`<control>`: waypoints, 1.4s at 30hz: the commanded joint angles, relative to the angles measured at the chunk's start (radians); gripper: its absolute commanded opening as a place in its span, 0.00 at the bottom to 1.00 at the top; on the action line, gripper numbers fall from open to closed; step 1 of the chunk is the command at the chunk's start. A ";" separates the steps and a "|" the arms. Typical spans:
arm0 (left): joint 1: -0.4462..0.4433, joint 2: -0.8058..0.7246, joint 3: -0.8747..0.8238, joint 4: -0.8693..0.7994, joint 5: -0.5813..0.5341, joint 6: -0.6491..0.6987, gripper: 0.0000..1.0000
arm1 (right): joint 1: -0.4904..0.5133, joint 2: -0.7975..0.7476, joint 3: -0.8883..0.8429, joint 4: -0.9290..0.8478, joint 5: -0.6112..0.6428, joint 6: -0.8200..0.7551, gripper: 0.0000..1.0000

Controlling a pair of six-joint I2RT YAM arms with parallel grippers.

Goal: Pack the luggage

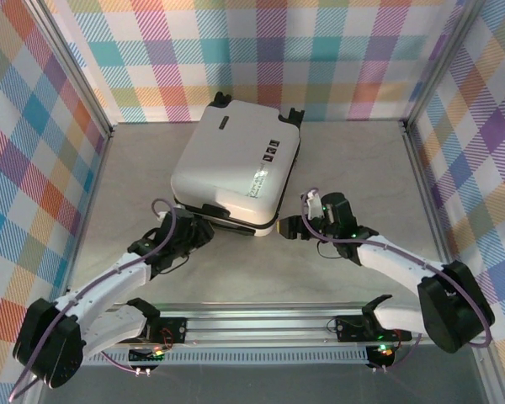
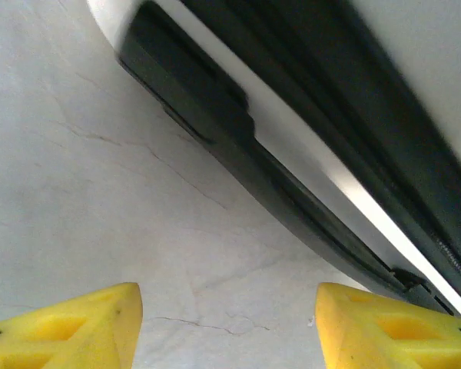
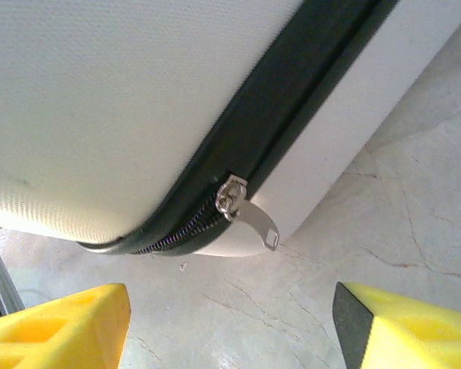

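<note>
Zipping the luggage (image 1: 236, 172) shut looks to be the step in hand: it lies flat, lid down, in the middle of the table (image 1: 353, 168), and the zipper pull (image 3: 250, 209) sits at its near right corner, just before the right gripper (image 1: 288, 225), whose jaws stand open on nothing. At the near left corner the left gripper (image 1: 200, 229) is likewise open and empty, close to the black handle (image 2: 207, 115). Next, I judge, the right fingers must pinch the small metal tab and draw it along the black band (image 3: 292, 115) while the left steadies the shell
</note>
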State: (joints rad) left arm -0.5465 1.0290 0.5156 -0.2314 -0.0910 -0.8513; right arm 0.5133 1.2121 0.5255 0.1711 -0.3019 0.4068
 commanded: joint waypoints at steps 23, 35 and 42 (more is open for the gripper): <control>-0.053 0.672 -0.221 1.138 -0.033 -0.581 0.62 | -0.064 0.091 -0.118 0.261 0.013 0.007 0.66; -0.069 1.083 -0.190 1.589 0.052 -0.685 0.53 | -0.259 0.091 0.003 0.161 -0.082 0.021 0.64; -0.080 0.843 -0.175 1.306 0.033 -0.591 0.53 | -0.361 0.223 0.061 0.301 -0.258 0.114 0.58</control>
State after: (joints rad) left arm -0.6136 1.9297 0.3603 1.4033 -0.0425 -1.4906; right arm 0.1703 1.3853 0.5529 0.3935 -0.4450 0.4709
